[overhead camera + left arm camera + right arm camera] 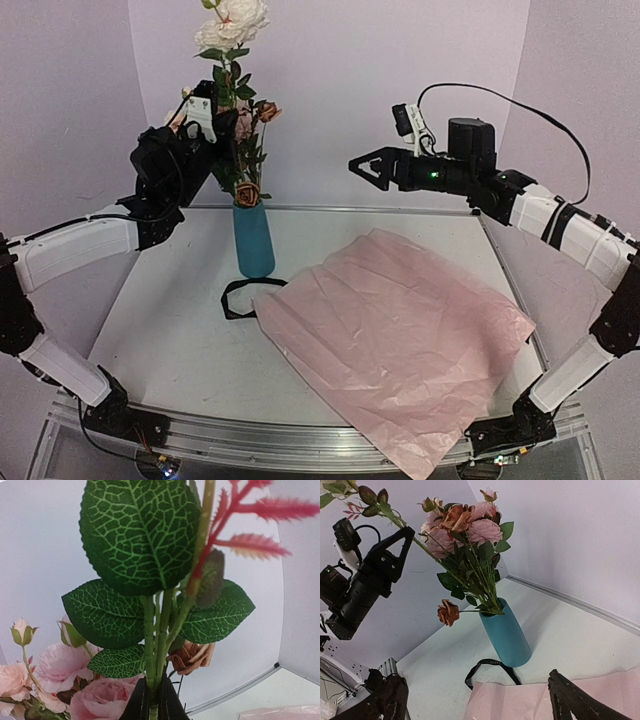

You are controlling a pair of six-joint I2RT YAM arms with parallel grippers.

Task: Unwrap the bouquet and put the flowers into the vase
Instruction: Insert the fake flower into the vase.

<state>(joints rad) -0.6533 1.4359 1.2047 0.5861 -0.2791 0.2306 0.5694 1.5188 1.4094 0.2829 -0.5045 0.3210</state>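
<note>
The tall teal-blue smooth vase [254, 243] stands upright on the white tabletop [170, 330]. The pink and rust artificial roses [470, 527] are already standing in it.

Directly above the vase, the left gripper [152, 704] is pinched tight on the thin green stems [150, 645] of a tall spray topped by a cream rose [232, 22]. I cannot tell how deep the spray's end sits in the vase mouth.

The spray should probably go straight down, kept upright, and be let go only once it bottoms out. A sideways tug could tip the narrow, top-heavy vase.

The right gripper [358, 167] hangs well right of the vase with its jaws spread wide and empty, and could steady the vase.

The crinkled lilac-pink paper sheet [400, 340] lies spread just right of the vase. The black ribbon loop [240, 297] lies at the vase's foot.
</note>
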